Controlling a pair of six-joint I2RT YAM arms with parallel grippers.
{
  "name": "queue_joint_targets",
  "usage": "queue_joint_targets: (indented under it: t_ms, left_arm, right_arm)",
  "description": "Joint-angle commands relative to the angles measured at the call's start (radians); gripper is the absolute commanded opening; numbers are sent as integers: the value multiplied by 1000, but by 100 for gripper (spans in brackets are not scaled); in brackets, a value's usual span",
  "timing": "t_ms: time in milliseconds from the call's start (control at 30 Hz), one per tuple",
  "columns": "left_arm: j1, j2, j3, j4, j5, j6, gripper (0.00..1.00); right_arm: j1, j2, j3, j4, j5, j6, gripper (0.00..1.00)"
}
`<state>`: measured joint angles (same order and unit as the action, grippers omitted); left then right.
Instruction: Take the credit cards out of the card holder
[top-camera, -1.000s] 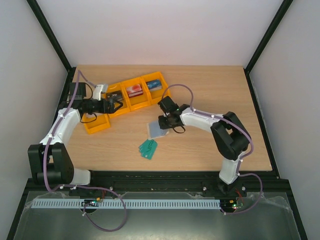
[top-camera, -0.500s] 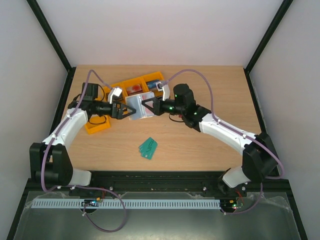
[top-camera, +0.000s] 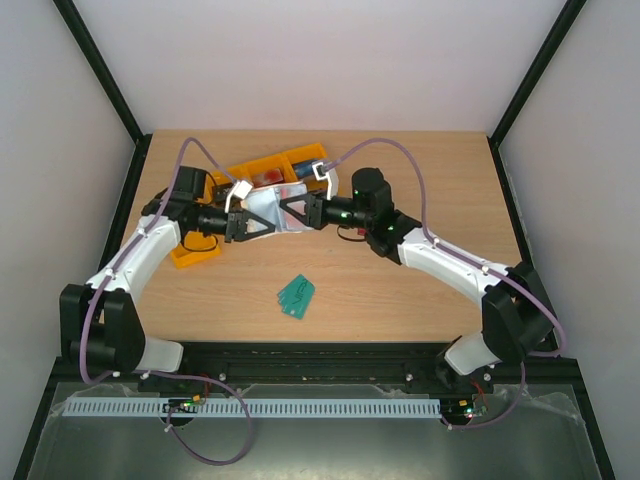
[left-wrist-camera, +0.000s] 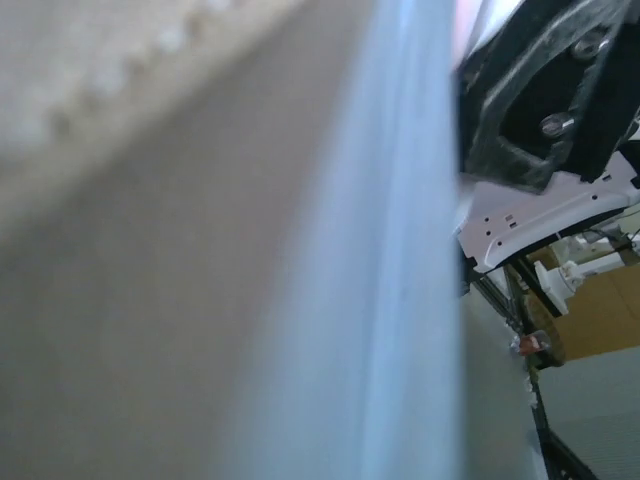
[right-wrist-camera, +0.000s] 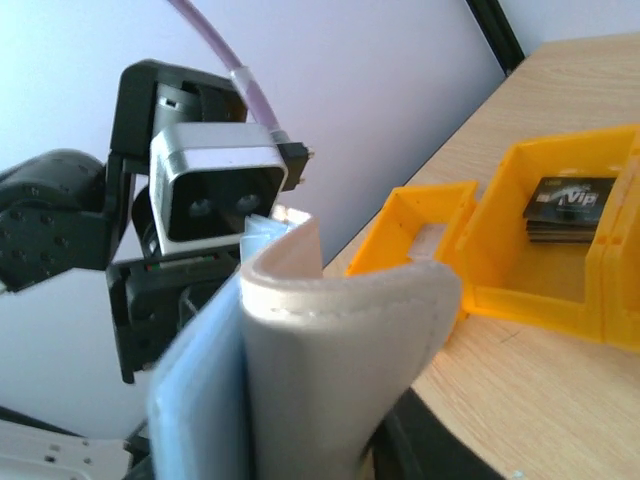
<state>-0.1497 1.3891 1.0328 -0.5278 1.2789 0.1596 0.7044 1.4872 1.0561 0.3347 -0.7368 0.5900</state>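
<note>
The card holder (top-camera: 270, 208) hangs in the air above the table's left middle, between my two arms. It is beige outside with a pale blue-grey inner face. My left gripper (top-camera: 250, 224) is shut on its left edge and my right gripper (top-camera: 293, 212) is opening at its right edge. In the right wrist view the card holder (right-wrist-camera: 330, 360) stands bent right in front of the lens, with the left wrist's camera (right-wrist-camera: 215, 190) behind it. The left wrist view is filled by the blurred card holder (left-wrist-camera: 300, 300), which hides my fingers. The credit cards are hidden.
A row of yellow bins (top-camera: 270, 168) lies behind the grippers, and another yellow bin (top-camera: 195, 252) sits under the left arm. One bin (right-wrist-camera: 540, 270) holds a stack of black cards (right-wrist-camera: 565, 205). A small green flat piece (top-camera: 296, 296) lies on the wood nearer the front.
The right arm lifted the card holder off the table and carried it left and back. The left gripper came to meet it, then closed on its left edge.
</note>
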Motion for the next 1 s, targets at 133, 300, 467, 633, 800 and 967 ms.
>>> queue_joint_targets:
  t_ms: [133,300,467,633,800,967]
  left_arm:
    - [-4,5,83,-149,-60,189,2]
    - [-33,5,183,-283,-244,335,2]
    - [-38,7,247,-372,-299,419,2]
    - [-42,12,290,-461,-303,519,2]
    - [-44,6,308,-528,-280,591,2]
    - [-56,6,316,-545,-267,611,2]
  right_arm:
    - [-82,-75,-31,-9,-52,-75,62]
    - [-162,-87,-34,-114,-164,-160,78]
    - [-183,-92,2,-245,-228,-294,87]
    - [-183,-102,5,-294,-179,-361,88]
    - [-174,-138,-25,-255,-33,-383,86]
    - [-108,-179,-82,-110,63,-401,85]
